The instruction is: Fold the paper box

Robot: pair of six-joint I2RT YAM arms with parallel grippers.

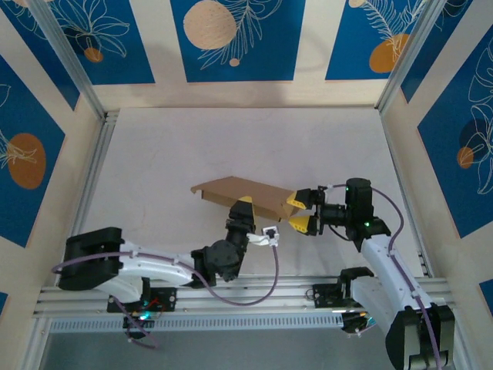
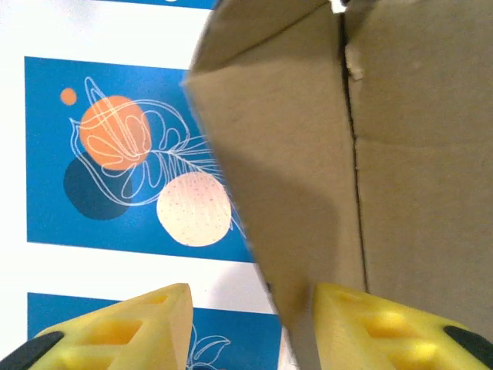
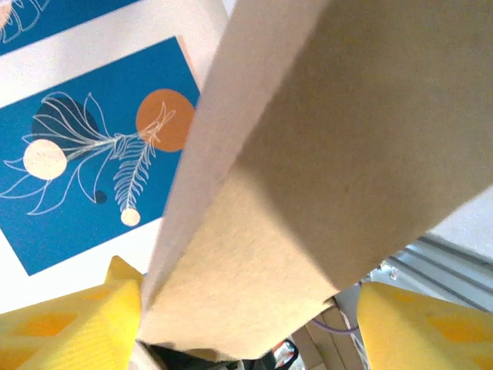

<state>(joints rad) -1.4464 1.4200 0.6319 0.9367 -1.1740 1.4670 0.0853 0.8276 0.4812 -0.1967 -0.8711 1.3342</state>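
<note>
A white table (image 1: 154, 154) carries the paper box (image 1: 239, 196), a partly folded brown cardboard sheet at the table's middle. Its long axis runs side to side, from a far left corner to a right end. It looks propped up off the table rather than lying flat.

Both arms reach in from the box's near side. The right gripper (image 1: 298, 213) meets the box at its short right end. The left gripper (image 1: 245, 206) sits at the box's long near edge, about halfway along.

In the right wrist view, a cardboard panel (image 3: 308, 177) passes between the yellow fingers. It rests against one finger (image 3: 77, 324) and leaves a gap before the other. This gripper stands wide and is not clamped.

In the left wrist view, a corner of the cardboard (image 2: 308, 193) dips between the fingers, close against one finger (image 2: 385, 331) and well clear of the other. This gripper is partly open, with no clamp.

Both are near the cardboard. The next fold likely depends on each panel staying inside its jaws.
</note>
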